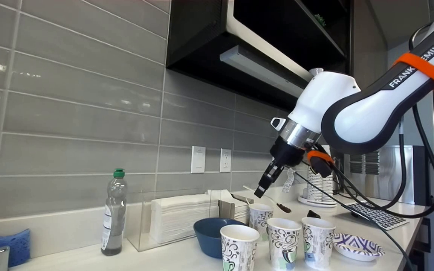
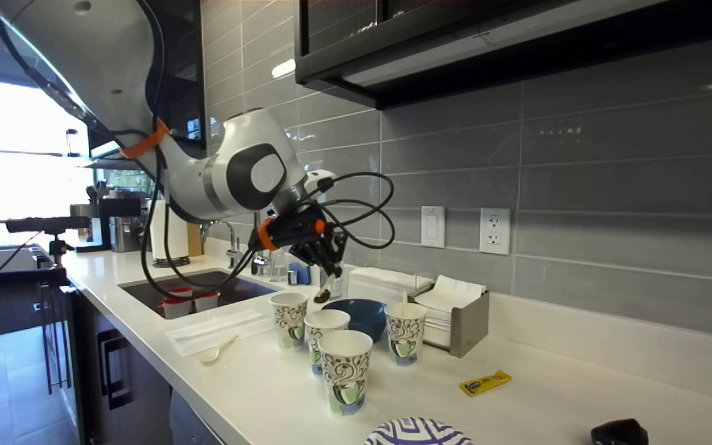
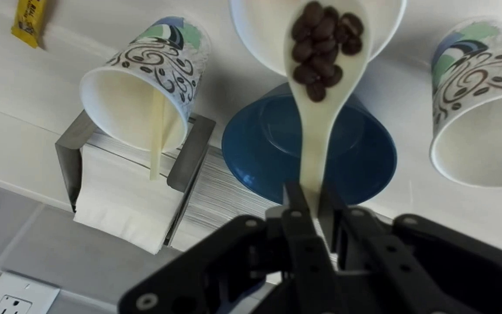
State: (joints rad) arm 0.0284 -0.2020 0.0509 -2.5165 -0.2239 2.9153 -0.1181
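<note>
My gripper [image 3: 310,200] is shut on the handle of a cream plastic spoon [image 3: 316,126]. Several dark coffee beans [image 3: 320,48] lie in the spoon's bowl. The spoon also shows in both exterior views [image 1: 271,200] [image 2: 329,283], held above the counter and cups. In the wrist view the spoon's bowl overlaps a white paper cup [image 3: 259,39], and its handle passes over a blue bowl [image 3: 251,152]. A patterned cup [image 3: 159,65] with a pale stick or handle in it stands to the left. Another cup [image 3: 477,78] is at the right. In an exterior view the fingertips [image 1: 261,191] are above the cups.
Napkins sit in a grey holder [image 2: 470,321] by the wall. A soap bottle [image 1: 113,222], a patterned plate [image 1: 358,248] and a keyboard [image 1: 382,216] stand on the counter. A loose spoon [image 2: 217,351] and yellow packet [image 2: 486,383] lie there. A cabinet [image 1: 198,41] hangs overhead.
</note>
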